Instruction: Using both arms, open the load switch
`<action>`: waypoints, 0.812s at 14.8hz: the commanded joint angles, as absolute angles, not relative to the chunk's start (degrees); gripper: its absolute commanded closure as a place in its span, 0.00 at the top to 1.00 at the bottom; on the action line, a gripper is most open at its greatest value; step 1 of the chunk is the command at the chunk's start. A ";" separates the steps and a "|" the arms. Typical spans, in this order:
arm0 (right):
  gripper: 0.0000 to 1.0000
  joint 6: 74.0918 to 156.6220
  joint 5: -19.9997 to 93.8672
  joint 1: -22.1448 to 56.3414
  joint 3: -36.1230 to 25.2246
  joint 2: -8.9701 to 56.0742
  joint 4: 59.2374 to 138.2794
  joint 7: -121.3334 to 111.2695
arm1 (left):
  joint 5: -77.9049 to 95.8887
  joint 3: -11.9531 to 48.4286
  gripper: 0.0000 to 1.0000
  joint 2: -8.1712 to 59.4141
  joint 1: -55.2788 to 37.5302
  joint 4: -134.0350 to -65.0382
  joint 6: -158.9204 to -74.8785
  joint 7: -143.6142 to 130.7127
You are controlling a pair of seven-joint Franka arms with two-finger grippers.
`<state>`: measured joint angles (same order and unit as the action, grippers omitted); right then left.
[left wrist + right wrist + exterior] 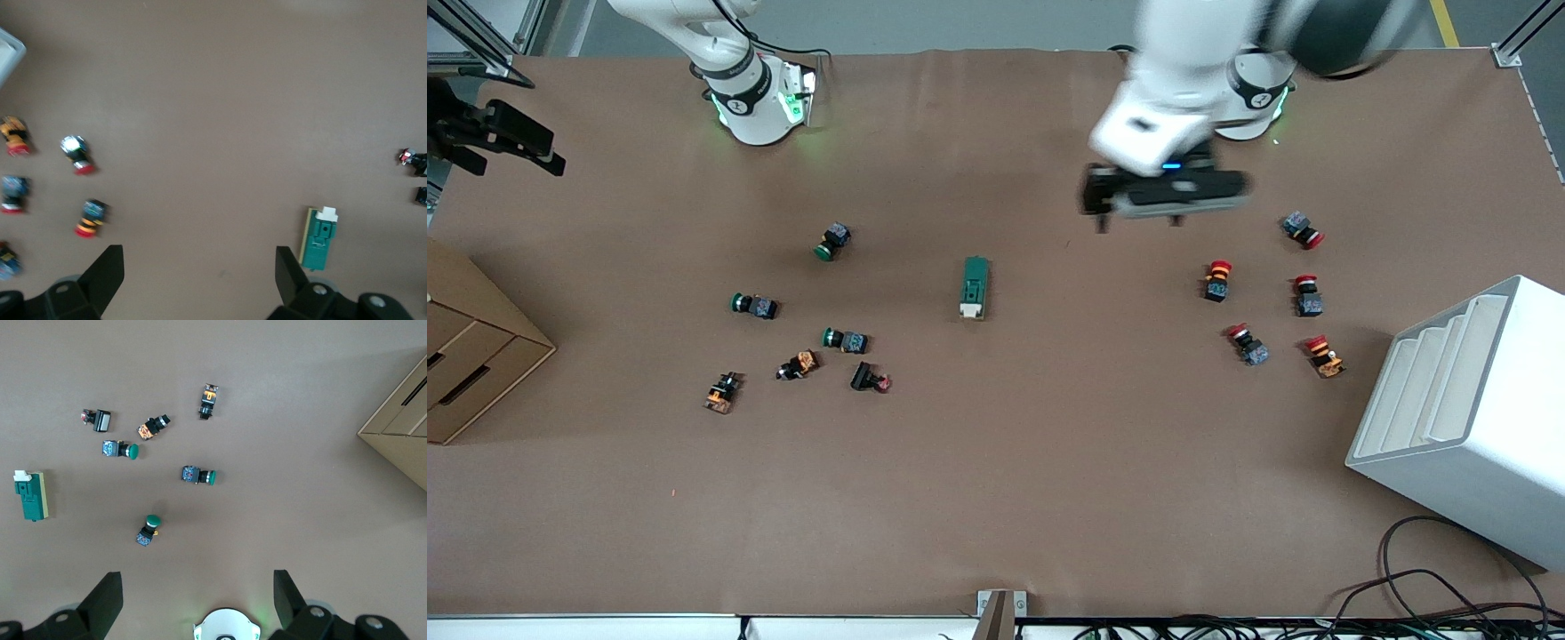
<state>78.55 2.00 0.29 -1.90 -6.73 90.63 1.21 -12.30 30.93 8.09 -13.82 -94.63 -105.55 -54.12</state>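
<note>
The load switch (975, 287), a dark-green block with a white lever piece at its end nearer the front camera, lies alone mid-table. It also shows in both wrist views, as the load switch (319, 237) and the load switch (31, 496). My left gripper (1138, 222) hangs open in the air over bare table, beside the switch toward the left arm's end, with nothing between its fingers (107, 270). In the right wrist view my right gripper (198, 597) is open and empty, high over its own green-lit base (227, 627). It is at the left edge of the front view.
Green-capped push buttons (833, 241) and small orange-and-black parts (722, 392) lie toward the right arm's end. Red mushroom buttons (1217, 280) lie toward the left arm's end. A white stepped rack (1467, 418) and a cardboard drawer box (471, 356) stand at the table's ends.
</note>
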 commanded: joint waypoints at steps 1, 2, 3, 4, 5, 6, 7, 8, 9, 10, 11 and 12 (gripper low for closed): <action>1.00 79.36 0.71 -0.79 -1.93 -4.49 90.44 0.18 | -18.09 31.20 1.00 16.32 -21.85 -93.78 -108.19 -66.84; 1.00 81.54 0.88 -0.79 -2.19 -2.31 90.44 0.00 | -20.63 31.20 1.00 18.44 -24.93 -93.95 -109.59 -71.06; 1.00 81.21 0.62 -0.36 -2.20 1.54 90.27 -0.17 | -23.18 31.20 1.00 21.07 -27.66 -94.04 -111.77 -75.63; 1.00 81.04 0.79 -0.35 -2.11 2.63 90.26 -0.09 | -27.12 31.20 1.00 23.88 -30.47 -94.30 -114.15 -81.59; 1.00 80.51 0.88 0.00 -2.11 2.72 90.35 0.61 | -31.86 31.20 1.00 26.43 -32.93 -94.57 -115.56 -86.26; 1.00 80.68 1.05 0.44 -1.94 2.99 90.96 1.05 | -36.17 31.29 1.00 28.80 -34.79 -94.57 -116.53 -90.57; 1.00 80.94 1.49 1.22 -1.93 3.34 91.31 2.53 | -39.86 31.29 1.00 30.92 -36.37 -94.74 -116.98 -93.66; 1.00 81.21 1.67 2.54 -1.85 4.21 91.32 6.03 | -43.30 31.29 0.99 32.68 -38.47 -95.09 -117.68 -95.78; 1.00 81.47 2.45 3.85 -1.67 5.35 91.32 10.76 | -46.38 31.29 0.99 34.09 -39.98 -95.71 -118.03 -98.15; 1.00 82.17 3.68 5.69 -1.67 5.88 91.32 15.77 | -48.76 31.29 0.99 35.49 -40.60 -95.97 -118.21 -100.70; 1.00 82.96 4.47 7.28 -1.67 6.76 91.32 20.34 | -50.69 31.29 0.99 36.90 -41.04 -96.50 -118.91 -102.72; 1.00 84.45 5.61 9.64 -1.67 8.07 91.32 25.87 | -53.50 31.29 0.98 37.61 -42.44 -97.81 -119.44 -104.31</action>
